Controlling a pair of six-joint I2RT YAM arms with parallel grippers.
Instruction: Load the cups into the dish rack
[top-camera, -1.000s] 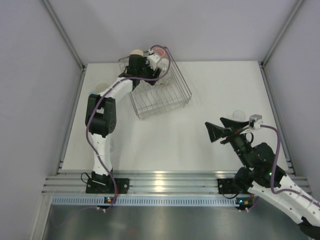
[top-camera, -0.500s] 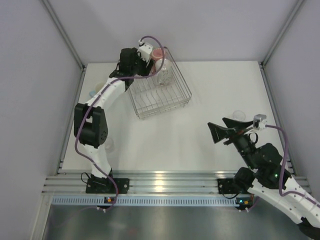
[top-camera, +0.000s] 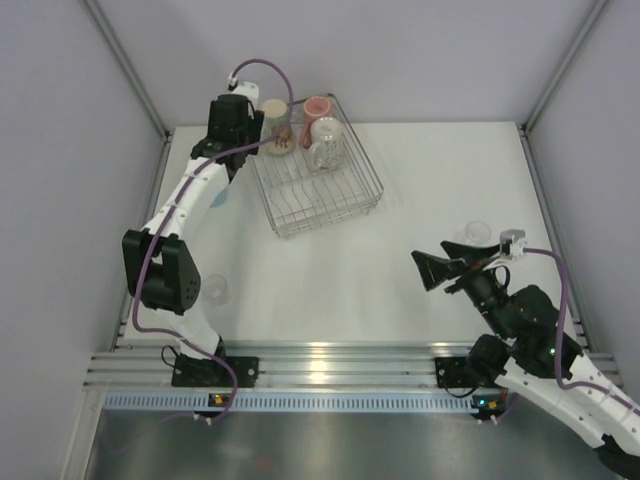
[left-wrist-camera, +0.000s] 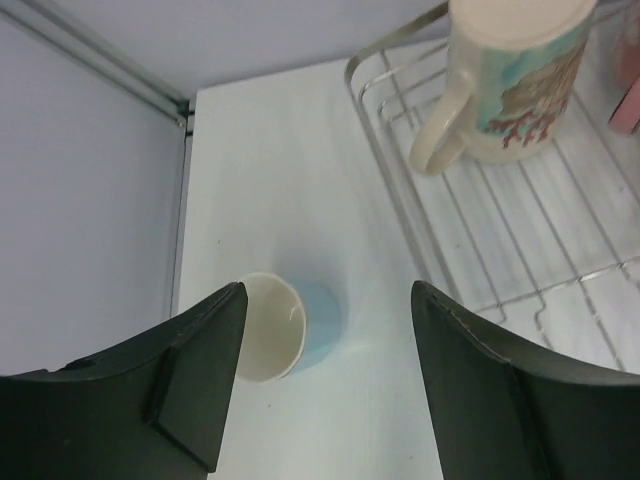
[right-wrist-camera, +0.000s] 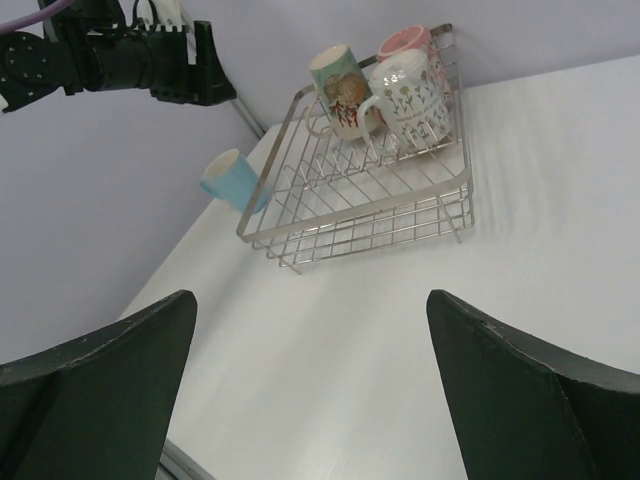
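This looks like a robot lab. A white table (top-camera: 330, 270) sits inside plain grey walls (top-camera: 60, 150). The left arm (top-camera: 160, 275) and right arm (top-camera: 520, 315) are bolted to a metal rail (top-camera: 330, 362) at 6 o'clock.

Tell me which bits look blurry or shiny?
Left wrist view: the left tool looks dark and fuzzy, the light blue cup clearer. Right wrist view: the right tool is blurry too, the dish rack sharp. Top view: the metal rail glares white.
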